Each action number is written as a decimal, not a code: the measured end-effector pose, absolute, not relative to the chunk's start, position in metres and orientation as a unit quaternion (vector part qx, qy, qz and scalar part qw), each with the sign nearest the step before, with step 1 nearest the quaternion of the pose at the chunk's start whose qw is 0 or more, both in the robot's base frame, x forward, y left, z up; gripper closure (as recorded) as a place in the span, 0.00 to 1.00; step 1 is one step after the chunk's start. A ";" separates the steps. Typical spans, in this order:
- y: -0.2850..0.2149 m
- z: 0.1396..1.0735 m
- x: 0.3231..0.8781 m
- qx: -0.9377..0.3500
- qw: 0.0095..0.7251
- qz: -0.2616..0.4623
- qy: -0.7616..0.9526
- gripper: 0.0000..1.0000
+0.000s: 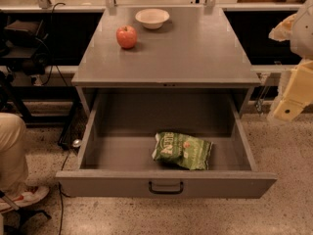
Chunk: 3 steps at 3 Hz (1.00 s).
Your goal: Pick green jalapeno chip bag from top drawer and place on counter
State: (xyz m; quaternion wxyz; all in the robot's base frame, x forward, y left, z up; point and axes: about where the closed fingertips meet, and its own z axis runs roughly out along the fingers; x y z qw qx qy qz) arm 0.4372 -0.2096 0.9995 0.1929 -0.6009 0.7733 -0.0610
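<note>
in the camera view we look down on a grey cabinet whose top drawer (pixel 98 146) stands pulled wide open toward us. the green jalapeno chip bag (pixel 183 151) lies flat on the drawer's bottom, right of the middle and close behind the front panel, with its darker, white-lettered end at the left. the small dark handle (pixel 166 187) sits at the middle of the front panel, just below the bag.

above the drawer, the counter (pixel 195 53) carries a red apple (pixel 126 36) at its back left. a white bowl (pixel 152 18) stands a little further back and to the right, near the apple but not touching it.

the gripper (pixel 292 99) shows as a pale cream shape at the right edge of the view, off to the side of the cabinet and well apart from the bag. it is wide open.

at the left edge we see a person's leg (pixel 11 151) in tan trousers and a shoe (pixel 24 197) on the speckled floor (pixel 283 214). a dark cable (pixel 61 199) trails beside the drawer.
</note>
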 end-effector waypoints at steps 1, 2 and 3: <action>-0.210 1.000 0.437 -0.601 0.193 -0.061 0.773 0.00; -0.204 0.972 0.446 -0.603 0.178 -0.046 0.776 0.00; -0.181 0.898 0.465 -0.599 0.152 0.013 0.786 0.00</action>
